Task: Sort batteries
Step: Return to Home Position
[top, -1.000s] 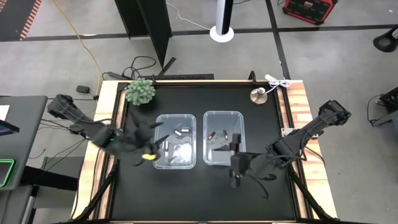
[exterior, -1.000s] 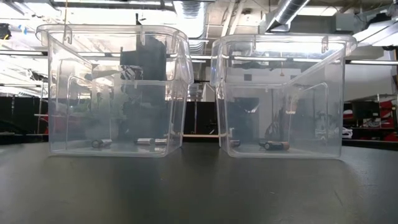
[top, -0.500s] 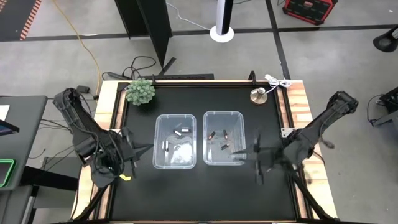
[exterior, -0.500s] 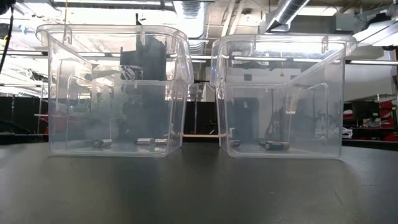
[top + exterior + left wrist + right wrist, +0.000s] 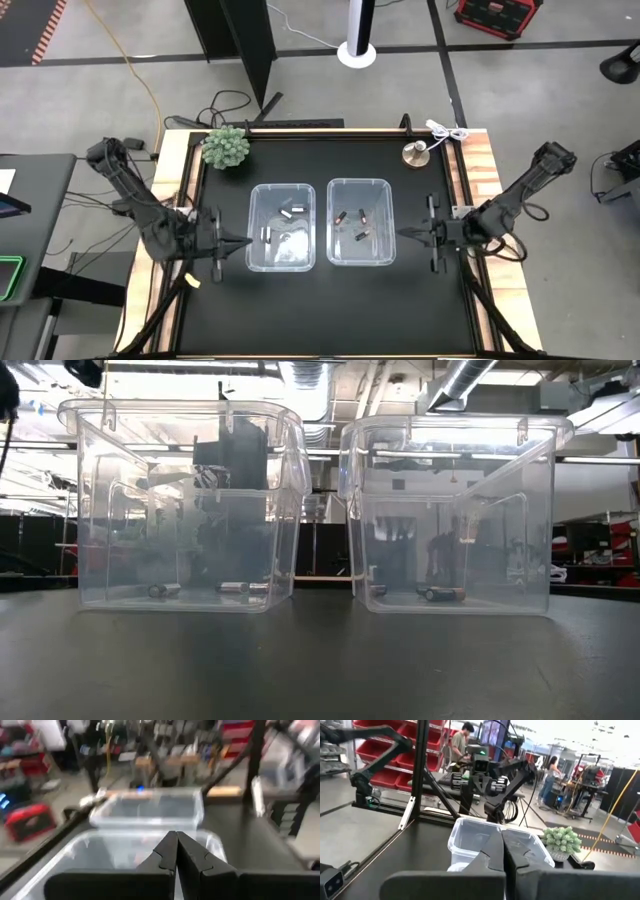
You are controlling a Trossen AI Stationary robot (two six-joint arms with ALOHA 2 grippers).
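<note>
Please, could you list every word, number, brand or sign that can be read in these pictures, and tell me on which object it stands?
No text can be read in any view.
Batteries: any print on them is too small to read.
Left bin and right bin: no label or mark shows.
Farther off, beyond the table: everything is too small or blurred to read.

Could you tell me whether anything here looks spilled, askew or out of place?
Nothing stands out. The left bin holds silver batteries, the right bin dark batteries; both stand upright, side by side, with none visibly loose on the table. The left claw and right claw rest shut at either side.
</note>
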